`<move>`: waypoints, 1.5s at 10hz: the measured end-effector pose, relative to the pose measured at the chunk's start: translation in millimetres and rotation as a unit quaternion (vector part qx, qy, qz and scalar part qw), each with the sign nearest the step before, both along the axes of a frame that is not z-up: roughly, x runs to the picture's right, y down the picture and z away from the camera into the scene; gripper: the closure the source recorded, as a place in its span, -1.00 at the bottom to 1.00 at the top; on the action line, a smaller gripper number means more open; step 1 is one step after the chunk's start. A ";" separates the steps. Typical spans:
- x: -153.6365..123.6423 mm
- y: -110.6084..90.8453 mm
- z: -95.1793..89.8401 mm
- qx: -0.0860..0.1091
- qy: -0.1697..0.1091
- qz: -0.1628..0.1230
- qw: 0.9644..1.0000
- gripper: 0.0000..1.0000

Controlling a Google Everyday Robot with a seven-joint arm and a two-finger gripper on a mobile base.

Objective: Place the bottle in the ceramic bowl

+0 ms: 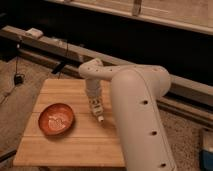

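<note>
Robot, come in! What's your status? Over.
Gripper over wooden table, right of ceramic bowl. Bottle at its tip, not in bowl yet. Nothing between them.

End effector [95,106] holds pale bottle [99,115] near reddish bowl [46,116].

No writing, number or brand can be read anywhere. Any print on the bottle [99,115] is too small to make out. The pincer [94,104], at the bottle's upper end over the tabletop [75,146] and right of the ceramic bowl [66,115], shows no legible mark.
</note>
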State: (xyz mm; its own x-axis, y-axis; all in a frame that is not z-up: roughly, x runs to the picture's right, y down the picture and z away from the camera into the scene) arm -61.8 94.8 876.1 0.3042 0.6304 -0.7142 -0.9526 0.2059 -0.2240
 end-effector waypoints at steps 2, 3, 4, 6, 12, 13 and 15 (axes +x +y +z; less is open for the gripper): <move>-14.3 -11.0 -22.4 0.007 -0.023 -0.015 1.000 1.00; -23.2 -10.9 -30.2 0.007 -0.035 -0.025 0.999 1.00; -38.3 -7.7 -40.8 0.005 -0.054 -0.041 0.998 1.00; -66.8 2.5 -59.2 0.001 -0.087 -0.068 0.994 1.00; -133.5 24.9 -83.4 -0.016 -0.153 -0.144 0.978 1.00; -143.8 26.3 -83.2 -0.020 -0.161 -0.153 0.975 1.00; -159.4 24.7 -74.3 -0.026 -0.169 -0.172 0.970 0.81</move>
